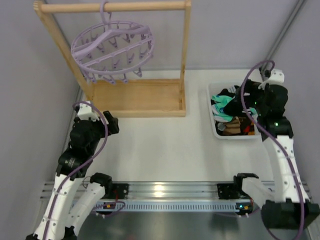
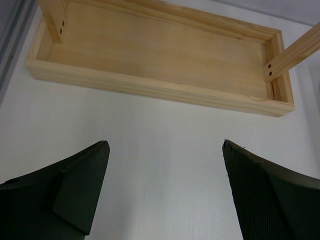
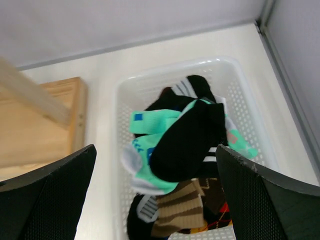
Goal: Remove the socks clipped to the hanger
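Right gripper (image 3: 155, 150) is hovering, jaws apart, socks (image 3: 190, 135) heaped right beneath in the basket (image 3: 165, 70); lift straight, snagging nothing.

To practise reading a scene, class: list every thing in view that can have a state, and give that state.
hanger: hung on the wooden rack, clips bare.
socks: piled loose in the basket.
basket: holding the socks.
wooden rack: upright.
left gripper: open, empty.
right gripper: open, empty, above the socks.
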Controlling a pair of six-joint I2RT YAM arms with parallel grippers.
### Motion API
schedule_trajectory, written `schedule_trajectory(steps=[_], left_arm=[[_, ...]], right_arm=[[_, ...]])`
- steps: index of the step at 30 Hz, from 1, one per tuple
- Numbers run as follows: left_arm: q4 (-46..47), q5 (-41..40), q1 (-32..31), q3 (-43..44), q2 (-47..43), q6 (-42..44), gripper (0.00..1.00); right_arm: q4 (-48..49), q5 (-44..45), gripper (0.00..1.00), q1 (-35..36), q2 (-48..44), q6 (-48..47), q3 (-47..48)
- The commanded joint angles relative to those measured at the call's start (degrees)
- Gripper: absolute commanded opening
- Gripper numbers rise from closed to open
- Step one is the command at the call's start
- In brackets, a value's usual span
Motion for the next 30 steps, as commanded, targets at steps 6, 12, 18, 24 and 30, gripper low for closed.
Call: schedule_trajectory(steps=[6,12,18,24,30], left_arm=[[6.6,10.5,12.4,-1.3,4.7,3.3,0.98],[6.8,9.6,13.5,-4.6,2.9,4.7,0.98],[7.0,4.8,9.6,-7.6,-5.3,5.6,0.98],[6.8,2.4,6.0,-7.9,-9.5,6.3,0.98],[6.9,3.8,6.0,-7.7,-11.0,6.7,0.98]], right_arm=[[-9.7,4.1,0.99,9.5,-25.3,-5.3,-8.0],[-16.5,8.1,0.99,17.0,-33.1,-4.8,-8.6],[-21.3,22.8,0.99,26.1,-36.2,-4.9,-7.6],[-24.9,29.1,0.99,30.6,-38.8,-4.8,-7.2],[-26.8,28.6,0.99,30.7,-39.0,-5.2,-5.8]])
